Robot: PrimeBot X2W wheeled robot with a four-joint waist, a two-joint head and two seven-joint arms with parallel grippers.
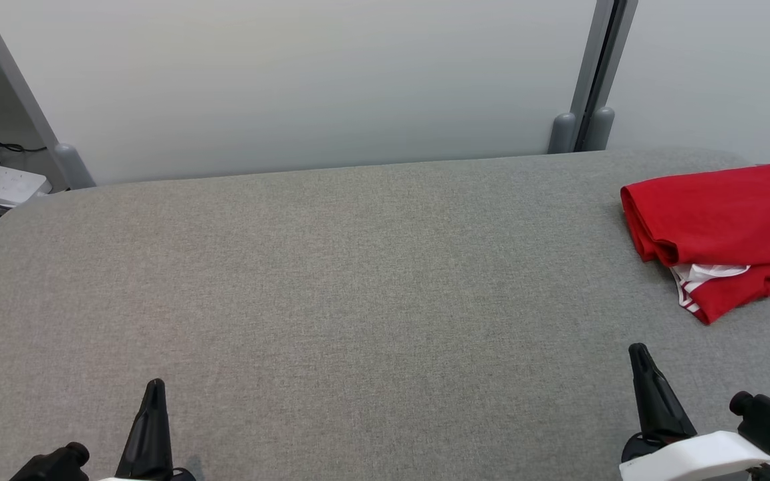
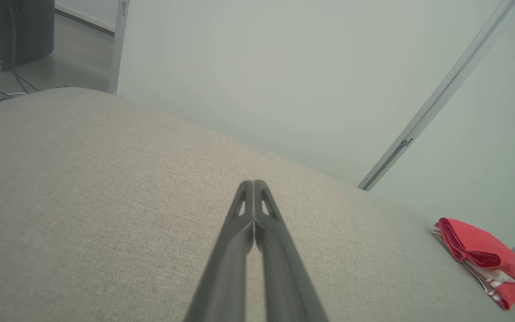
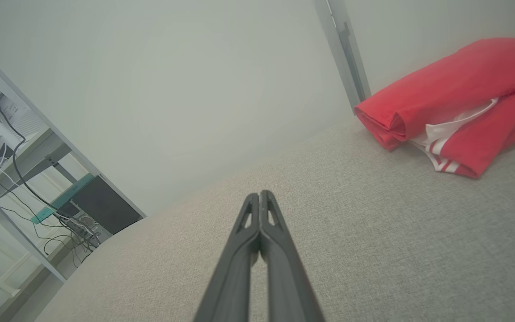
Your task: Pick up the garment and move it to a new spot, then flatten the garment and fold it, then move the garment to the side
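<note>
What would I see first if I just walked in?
The bright red garment, folded with white trim peeking out, lies at the far right of the grey fabric table. Then the left gripper and the right gripper at the near edge, both shut and empty.

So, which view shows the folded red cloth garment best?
The right wrist view: the folded red cloth garment is large, its white trim clear. Head view crops its right edge; left wrist view shows it small.
</note>
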